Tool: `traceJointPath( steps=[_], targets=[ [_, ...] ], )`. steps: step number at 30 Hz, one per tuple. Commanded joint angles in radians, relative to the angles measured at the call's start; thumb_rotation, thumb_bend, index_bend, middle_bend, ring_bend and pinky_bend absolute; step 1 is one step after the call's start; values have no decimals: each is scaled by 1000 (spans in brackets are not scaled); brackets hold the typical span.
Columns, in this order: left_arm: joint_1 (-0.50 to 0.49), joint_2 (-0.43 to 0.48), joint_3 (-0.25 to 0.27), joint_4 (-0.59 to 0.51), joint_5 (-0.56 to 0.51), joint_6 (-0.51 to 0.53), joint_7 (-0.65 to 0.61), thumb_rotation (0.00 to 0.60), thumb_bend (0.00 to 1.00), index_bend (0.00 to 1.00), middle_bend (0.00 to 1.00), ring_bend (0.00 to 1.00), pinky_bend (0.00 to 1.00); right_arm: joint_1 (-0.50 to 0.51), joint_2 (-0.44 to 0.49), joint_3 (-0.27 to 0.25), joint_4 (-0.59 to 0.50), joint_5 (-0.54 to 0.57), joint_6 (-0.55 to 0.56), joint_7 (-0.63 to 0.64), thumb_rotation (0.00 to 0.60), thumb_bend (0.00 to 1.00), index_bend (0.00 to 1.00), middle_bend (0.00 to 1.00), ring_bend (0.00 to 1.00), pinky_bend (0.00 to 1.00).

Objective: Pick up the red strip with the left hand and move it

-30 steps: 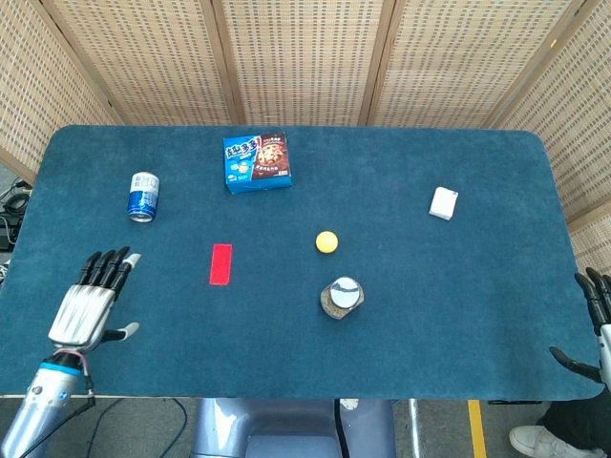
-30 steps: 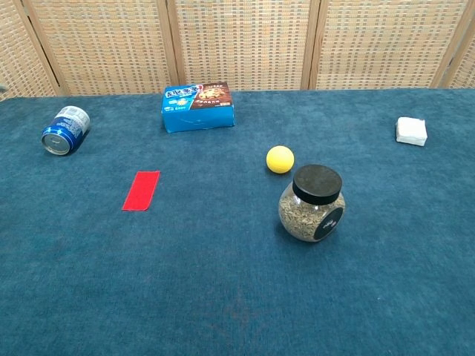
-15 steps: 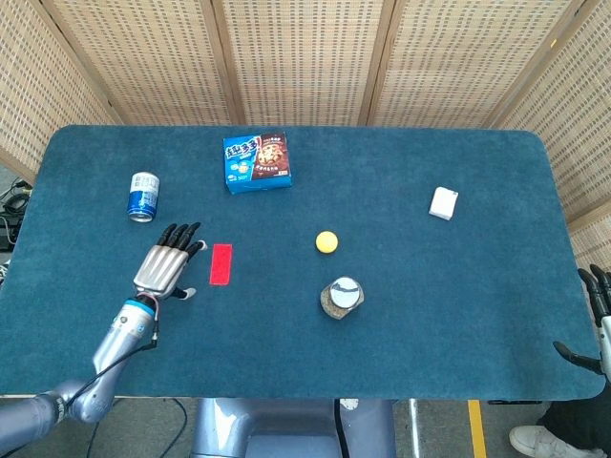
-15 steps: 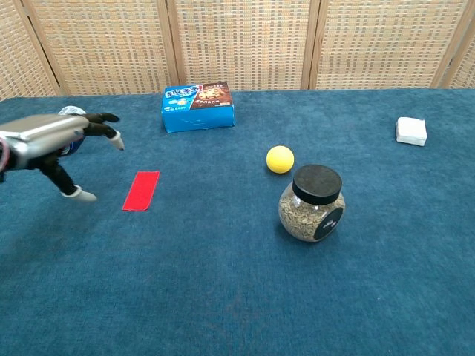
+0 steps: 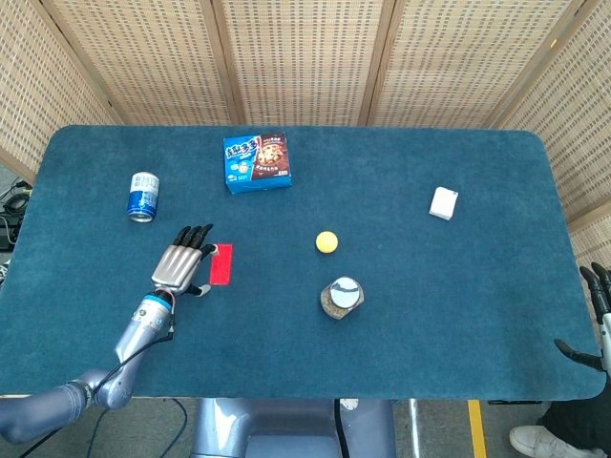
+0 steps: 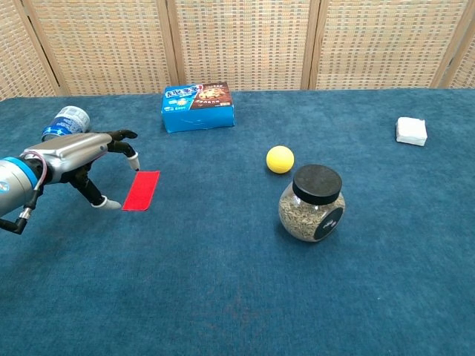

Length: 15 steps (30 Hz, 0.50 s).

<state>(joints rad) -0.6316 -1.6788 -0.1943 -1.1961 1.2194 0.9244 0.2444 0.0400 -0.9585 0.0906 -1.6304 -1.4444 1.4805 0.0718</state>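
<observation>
- The red strip lay flat on the blue table, left of the middle, its long side running away from the robot.
- The left robot hand hovered just beside the strip's left edge, palm down, its fingers spread and holding nothing; from the chest view the fingertips reached over the strip's far left corner, and whether they touched it could not be told.
- The thumb pointed down toward the cloth, close to the strip's near left corner.
- The right robot hand showed only partly at the right edge of the head view, beside the table's near right corner, fingers apart and empty.
- A blue can lay on its side beyond the left robot hand.
- A blue biscuit box sat toward the far edge.
- A yellow ball rested just beyond a black-lidded jar of seeds, both near the middle.
- A small white block sat well to the right.
</observation>
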Motion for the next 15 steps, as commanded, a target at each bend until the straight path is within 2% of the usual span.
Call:
traceJointPath(
  steps=[1, 15],
  targets=[
    [-3, -9, 3, 10, -1, -2, -15, 600, 201, 333, 0, 0, 0, 1, 0, 0, 1, 2, -2, 0, 600, 0, 0, 0, 0, 0],
    [-31, -55, 2, 80, -44, -29, -18, 600, 208, 333, 0, 0, 0, 5, -5, 3, 11, 17, -17, 3, 600, 0, 0, 0, 0, 0]
  ],
)
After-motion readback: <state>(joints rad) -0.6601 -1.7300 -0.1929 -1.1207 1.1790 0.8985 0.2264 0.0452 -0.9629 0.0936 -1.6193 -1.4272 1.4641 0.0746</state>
